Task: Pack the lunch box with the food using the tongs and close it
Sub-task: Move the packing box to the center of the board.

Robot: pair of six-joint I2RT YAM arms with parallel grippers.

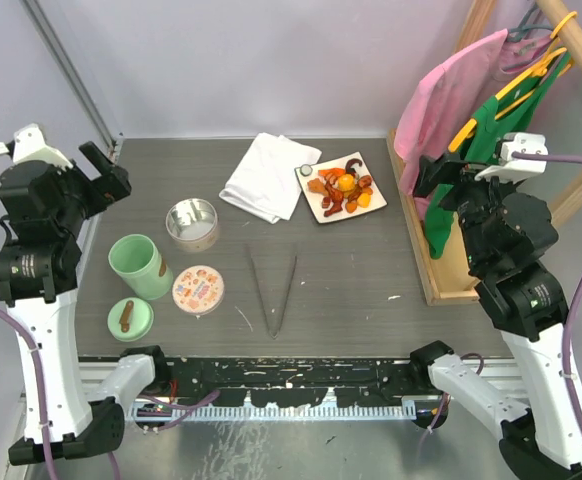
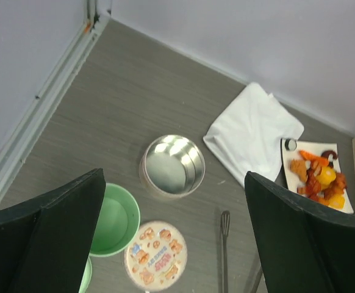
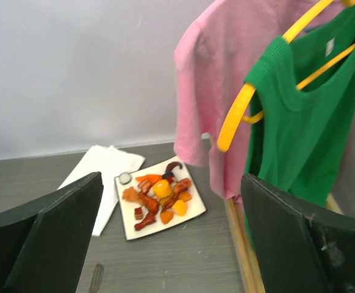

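the tongs (image 1: 274, 295) lie flat on the table (image 1: 371, 270) near the middle of its near edge, joint toward that edge, arms in a narrow v and gripping nothing. the food (image 1: 343, 187) is heaped on a white plate (image 1: 318, 207) toward the far right corner. the left gripper (image 1: 106, 170) and right gripper (image 1: 433, 178) hang spread wide and empty over the side edges.

bright and soft all over, lit from above. only thin, pale shadows beside the tongs (image 1: 272, 295) and under the green cup (image 1: 139, 266) on the grey table (image 1: 371, 270). shiny white glints inside the metal tin (image 2: 172, 163). sharp from the top. a bit soft and fuzzy from the right wrist, most on the food (image 3: 160, 198) and the shirts (image 3: 299, 122). dark, blurry fingers (image 2: 43, 244) close up at the bottom corners of both wrist views.
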